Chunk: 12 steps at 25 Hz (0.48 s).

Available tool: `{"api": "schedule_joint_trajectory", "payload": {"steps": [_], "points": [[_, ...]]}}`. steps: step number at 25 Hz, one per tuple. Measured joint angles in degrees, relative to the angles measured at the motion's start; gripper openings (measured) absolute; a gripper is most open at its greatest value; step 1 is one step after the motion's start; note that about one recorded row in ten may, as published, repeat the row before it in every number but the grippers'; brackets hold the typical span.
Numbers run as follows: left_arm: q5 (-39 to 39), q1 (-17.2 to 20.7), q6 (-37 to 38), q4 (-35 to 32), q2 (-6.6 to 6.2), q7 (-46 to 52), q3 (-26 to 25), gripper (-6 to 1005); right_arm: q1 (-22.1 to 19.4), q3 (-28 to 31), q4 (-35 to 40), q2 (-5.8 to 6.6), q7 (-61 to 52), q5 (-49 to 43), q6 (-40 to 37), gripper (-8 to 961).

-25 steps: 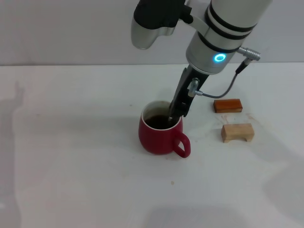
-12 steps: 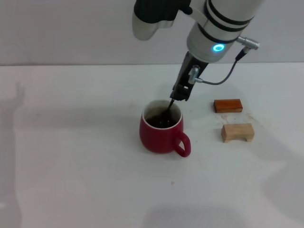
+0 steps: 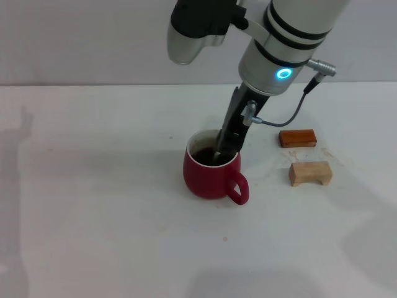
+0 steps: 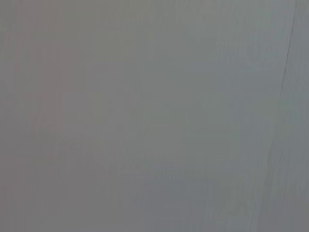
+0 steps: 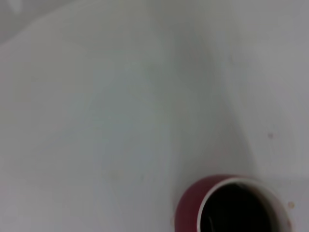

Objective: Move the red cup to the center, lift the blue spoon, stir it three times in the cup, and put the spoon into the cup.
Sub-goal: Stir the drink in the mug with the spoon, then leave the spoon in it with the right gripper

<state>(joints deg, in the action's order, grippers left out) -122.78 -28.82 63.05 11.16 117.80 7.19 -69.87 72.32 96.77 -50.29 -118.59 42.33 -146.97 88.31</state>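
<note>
With my right gripper [image 3: 224, 144] closed on the blue spoon [image 3: 218, 153] inside the red cup [image 3: 211, 171] at frame centre, I should stir in small circles clear of the rim.

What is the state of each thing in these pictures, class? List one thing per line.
red cup: upright on the table, dark liquid inside, handle toward the front right.
blue spoon: not clearly visible, hidden at the cup's mouth.
right gripper: lowered to the cup's rim; grip unclear.
orange-brown block: flat on the table.
pale wooden block: resting flat, nearer than the orange-brown one.
</note>
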Motion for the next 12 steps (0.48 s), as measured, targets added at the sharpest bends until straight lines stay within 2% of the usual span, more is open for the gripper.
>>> {"api": "schedule_joint_trajectory", "payload": {"steps": [5,12], "points": [[0.0,0.0,0.1,0.0,-0.03,0.0,0.0,841,0.4,-0.4,0.2,-0.11,0.3,0.3,-3.2,137],[0.0,0.1,0.1,0.0,0.03,0.0,0.0,841,1.1,-0.7,2.4,-0.04,0.1,-4.3,-6.5,137]]}}
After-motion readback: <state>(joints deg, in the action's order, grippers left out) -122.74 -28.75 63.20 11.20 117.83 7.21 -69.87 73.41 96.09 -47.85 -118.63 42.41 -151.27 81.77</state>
